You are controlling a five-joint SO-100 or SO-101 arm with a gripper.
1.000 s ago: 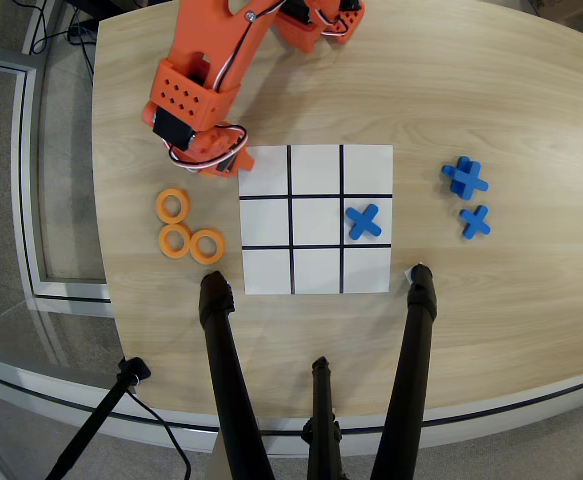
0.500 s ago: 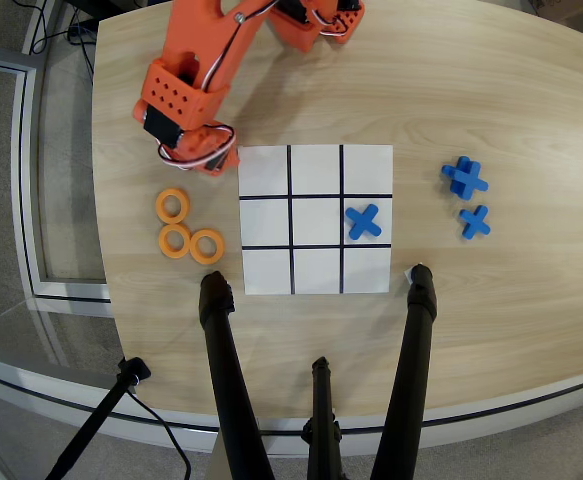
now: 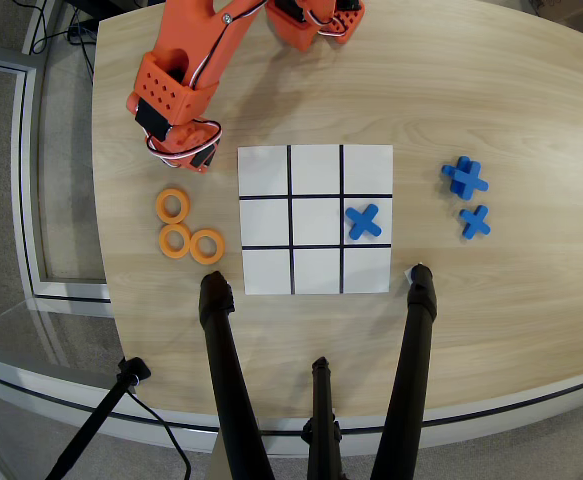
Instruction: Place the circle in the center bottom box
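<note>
Three orange rings [image 3: 174, 205] lie clustered on the table [image 3: 491, 110] just left of the grid sheet; any fourth may be hidden beneath the arm. The center bottom box [image 3: 316, 169], farthest from the robot base, is bare. A blue cross [image 3: 363, 221] sits in the middle row's right cell; more crosses [image 3: 465, 178] lie right. The hand [image 3: 183, 150] hovers above the rings; I cannot tell its grip.

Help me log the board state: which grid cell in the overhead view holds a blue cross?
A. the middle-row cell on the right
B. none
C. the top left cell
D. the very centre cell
A: the blue cross lies in the right cell of the grid's middle row; the other cells are bare.
</note>
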